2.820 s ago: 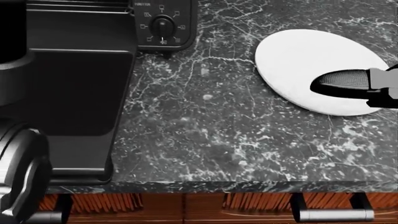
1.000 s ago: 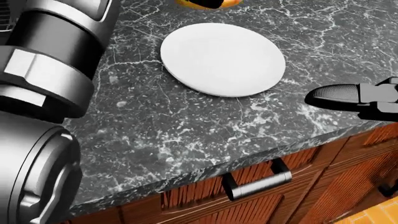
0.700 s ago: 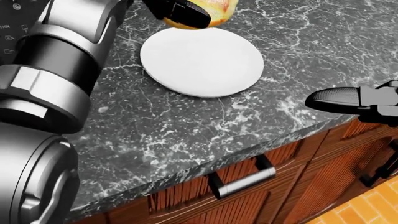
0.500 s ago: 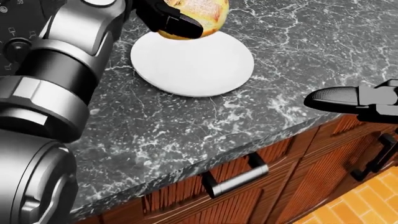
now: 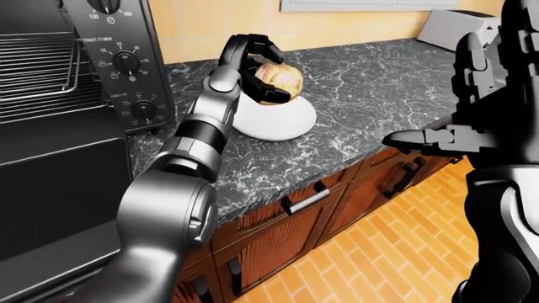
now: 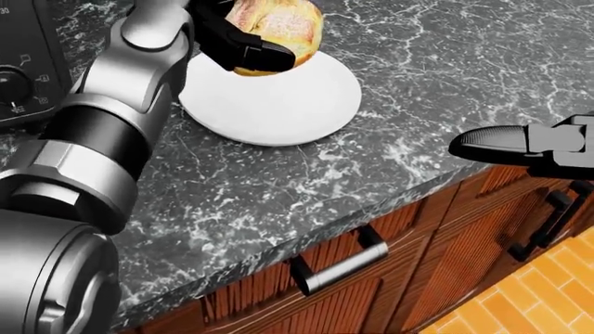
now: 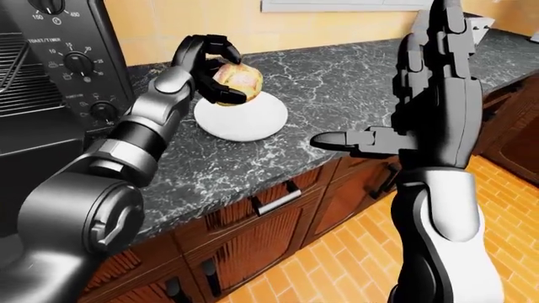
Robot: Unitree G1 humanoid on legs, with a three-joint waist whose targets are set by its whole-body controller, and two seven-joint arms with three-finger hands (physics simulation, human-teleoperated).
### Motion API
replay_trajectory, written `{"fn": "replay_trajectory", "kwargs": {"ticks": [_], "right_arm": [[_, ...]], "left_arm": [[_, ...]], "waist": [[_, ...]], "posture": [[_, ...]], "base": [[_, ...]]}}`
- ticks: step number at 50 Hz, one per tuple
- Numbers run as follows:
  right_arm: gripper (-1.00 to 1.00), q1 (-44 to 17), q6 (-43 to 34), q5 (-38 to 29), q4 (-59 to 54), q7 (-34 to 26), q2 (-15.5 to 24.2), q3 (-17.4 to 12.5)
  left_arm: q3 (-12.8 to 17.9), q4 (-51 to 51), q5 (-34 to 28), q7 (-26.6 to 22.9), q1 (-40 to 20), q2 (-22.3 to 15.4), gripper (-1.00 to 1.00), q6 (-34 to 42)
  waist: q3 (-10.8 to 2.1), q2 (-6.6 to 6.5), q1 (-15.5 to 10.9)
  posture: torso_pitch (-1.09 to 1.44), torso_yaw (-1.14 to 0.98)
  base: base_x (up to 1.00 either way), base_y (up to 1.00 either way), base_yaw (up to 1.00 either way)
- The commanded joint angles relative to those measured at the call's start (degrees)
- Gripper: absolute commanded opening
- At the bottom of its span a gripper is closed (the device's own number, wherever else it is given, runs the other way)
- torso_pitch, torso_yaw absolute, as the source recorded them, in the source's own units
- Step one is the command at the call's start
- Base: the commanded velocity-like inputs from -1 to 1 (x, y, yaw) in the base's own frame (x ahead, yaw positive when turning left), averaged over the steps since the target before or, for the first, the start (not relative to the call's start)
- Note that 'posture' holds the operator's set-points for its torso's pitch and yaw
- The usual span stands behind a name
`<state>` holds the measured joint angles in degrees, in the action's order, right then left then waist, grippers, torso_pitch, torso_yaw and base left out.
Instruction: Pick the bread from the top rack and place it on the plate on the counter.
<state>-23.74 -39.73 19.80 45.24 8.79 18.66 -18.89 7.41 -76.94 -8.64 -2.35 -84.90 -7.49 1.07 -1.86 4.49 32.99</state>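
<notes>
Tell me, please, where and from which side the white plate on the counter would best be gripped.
Probably by the rim of the plate on its right side in the head view, pinching the shallow lip from above. That edge is bare, while the left hand and its bread hang over the upper left part.

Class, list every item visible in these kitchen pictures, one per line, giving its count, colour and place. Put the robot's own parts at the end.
bread: one, golden brown, held above the plate's upper-left part in the head view.
plate: one, white, on the counter.
counter: one, dark marble with white veins, across the head view.
toaster oven: one, black with dials, door open, left of the left-eye view.
toaster: one, white, top right of the left-eye view.
cabinets: brown wood with metal handles, under the counter.
floor: orange tiles, bottom right.
left hand: one, black, closed round the bread.
right hand: one, black, open, raised off the counter.
</notes>
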Motion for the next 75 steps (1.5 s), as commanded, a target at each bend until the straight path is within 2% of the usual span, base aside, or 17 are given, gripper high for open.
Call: {"fn": "replay_trajectory", "kwargs": {"ticks": [1,26,46,56,67,69,70,71,73,74,75], "right_arm": [[1.0,-1.24,1.46,-0.3,1.07,0.11,0.59,-0.69],[1.0,-0.97,0.5,0.1,2.14,0.19,0.66,-1.08],[1.0,-1.46,0.45,0.09,1.65,0.19,0.86,-0.96],[1.0,-1.39,0.64,-0.3,1.69,0.32,0.57,-0.65],[1.0,-0.68,0.2,0.13,2.57,0.13,0.67,-1.43],[1.0,-0.5,0.3,0.13,2.62,0.1,0.64,-1.42],[1.0,-0.52,0.3,0.11,2.59,0.11,0.65,-1.37],[1.0,-0.58,0.27,0.11,2.57,0.14,0.65,-1.35],[1.0,-0.7,0.35,0.03,2.39,0.23,0.59,-1.24],[1.0,-0.74,0.21,0.03,2.5,0.29,0.62,-1.18],[1.0,-0.78,0.11,-0.01,2.6,0.29,0.68,-1.09]], "left_arm": [[0.29,2.57,0.3,0.82,-2.67,-0.43,-1.0,-1.94],[1.28,1.28,-0.87,1.72,1.96,0.05,-1.0,-2.69],[1.8,0.76,-2.29,8.38,3.05,-0.16,-1.0,-3.8],[1.83,0.51,-3.48,10.13,3.39,0.14,-1.0,-3.46],[1.91,0.4,-4.29,9.73,4.16,0.36,-1.0,-2.8],[1.97,0.39,-4.29,9.45,4.29,0.47,-0.92,-2.78],[2.01,0.38,-4.27,9.41,4.35,0.51,-0.62,-2.82],[2.0,0.39,-4.3,9.41,4.36,0.52,-0.56,-2.83],[2.06,0.38,-4.3,9.44,4.37,0.5,-0.57,-2.96],[2.04,0.37,-4.37,9.55,4.4,0.5,-0.29,-2.91],[2.08,0.37,-4.34,9.48,4.43,0.5,-0.26,-3.0]], "waist": [[-1.55,-0.06,0.04],[-1.78,-0.3,0.65],[-1.92,-0.4,0.89],[-1.91,-0.46,0.93],[-1.94,-0.52,0.93],[-1.94,-0.51,0.93],[-1.94,-0.5,0.93],[-1.94,-0.5,0.94],[-1.95,-0.5,0.96],[-1.96,-0.51,0.98],[-1.96,-0.51,0.99]], "posture": [[0.0,-0.54],[0.0,-0.54],[0.0,-0.54],[0.0,-0.54],[0.0,-0.54],[0.0,-0.54],[0.0,-0.54],[0.0,-0.54],[0.0,-0.54],[0.0,-0.54],[0.0,-0.54]], "base": [[0.0,0.0,0.0],[0.0,0.0,0.0],[0.0,0.0,0.0],[0.0,0.0,0.0],[0.0,0.0,0.0],[0.0,0.0,0.0],[0.0,0.0,0.0],[0.0,0.0,0.0],[0.0,0.0,0.0],[0.0,0.0,0.0],[0.0,0.0,0.0]]}}
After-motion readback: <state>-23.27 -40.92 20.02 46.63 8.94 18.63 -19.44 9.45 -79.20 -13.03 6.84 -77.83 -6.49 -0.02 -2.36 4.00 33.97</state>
